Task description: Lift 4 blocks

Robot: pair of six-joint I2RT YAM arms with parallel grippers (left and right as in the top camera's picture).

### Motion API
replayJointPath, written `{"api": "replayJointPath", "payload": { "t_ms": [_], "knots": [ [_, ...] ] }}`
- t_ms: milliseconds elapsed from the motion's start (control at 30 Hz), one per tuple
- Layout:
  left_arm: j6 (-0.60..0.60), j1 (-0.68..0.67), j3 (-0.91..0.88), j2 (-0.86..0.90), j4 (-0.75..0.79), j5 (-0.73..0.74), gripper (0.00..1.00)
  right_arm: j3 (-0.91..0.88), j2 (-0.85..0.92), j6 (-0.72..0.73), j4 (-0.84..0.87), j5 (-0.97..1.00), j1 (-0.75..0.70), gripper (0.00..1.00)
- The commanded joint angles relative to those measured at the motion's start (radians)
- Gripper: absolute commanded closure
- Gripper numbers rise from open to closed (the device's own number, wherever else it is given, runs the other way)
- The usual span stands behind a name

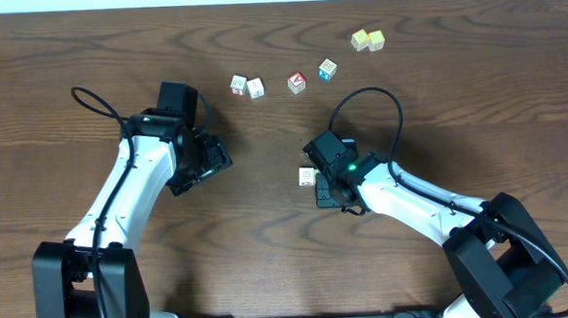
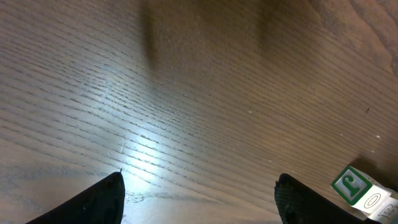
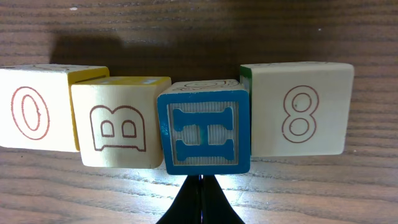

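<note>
4 blocks [image 1: 238, 84] [image 1: 256, 87] [image 1: 327, 70] [image 1: 307, 176] | 2 yellow cubes [image 1: 360, 40] [image 1: 376, 40] | red cube [image 1: 297, 81] | L pincer [image 2: 200, 198] released | R pincer [image 3: 199, 194] clenched

Robot lab bench, it seems.
Left arm [image 1: 121, 199] and right arm [image 1: 415, 197] stand at the near edge of the wood-grain table [image 1: 269, 238], black cables [image 1: 370, 90] looping above it.

Your overhead camera looks straight down on the worktop [image 1: 456, 101]. Its far edge runs along the top of the picture, and the left arm [image 1: 130, 191] and right arm [image 1: 413, 196] reach in from the near edge. Your left wrist camera sits low and close, facing along bare wood between its own fingertips [image 2: 99, 199]. Your right wrist camera is nearer still, square on to a row of four lettered cubes [image 3: 204, 134]. You cannot match that row to the overhead view.
</note>
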Motion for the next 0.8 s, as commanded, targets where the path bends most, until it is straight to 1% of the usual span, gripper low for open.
{"api": "replayJointPath", "payload": {
  "t_ms": [0, 767],
  "knots": [
    [-0.005, 0.002, -0.002, -0.002, 0.0, -0.013, 0.22, -0.007, 0.01, -0.012, 0.003, 0.02, -0.011, 0.99],
    [-0.005, 0.002, -0.002, -0.002, 0.0, -0.013, 0.23, -0.007, 0.01, -0.02, 0.02, 0.02, -0.011, 0.99]
  ]
}}
